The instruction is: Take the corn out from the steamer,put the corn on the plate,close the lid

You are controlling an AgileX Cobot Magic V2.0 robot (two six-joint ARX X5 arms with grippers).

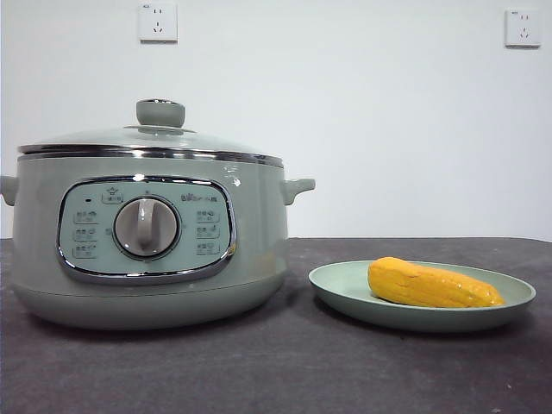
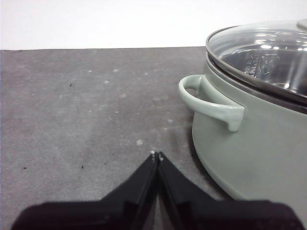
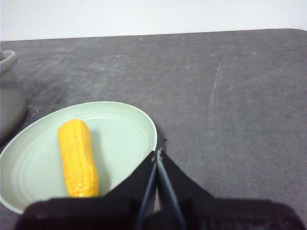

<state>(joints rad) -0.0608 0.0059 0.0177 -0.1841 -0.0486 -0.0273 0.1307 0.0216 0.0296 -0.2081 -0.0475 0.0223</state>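
While the yellow-orange corn cob (image 1: 434, 285) lay on the shallow pale green plate (image 1: 345, 289), the domed glass lid (image 1: 129, 138) sat on the sage-green steamer pot (image 1: 259, 233); my left hand (image 2: 157, 154) and right hand (image 3: 157, 152) hung pressed together, empty.

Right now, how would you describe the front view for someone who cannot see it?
A yellow corn lies on a pale green plate, beside a large sage-green steamer with its glass lid on. No robot hand is in this view.
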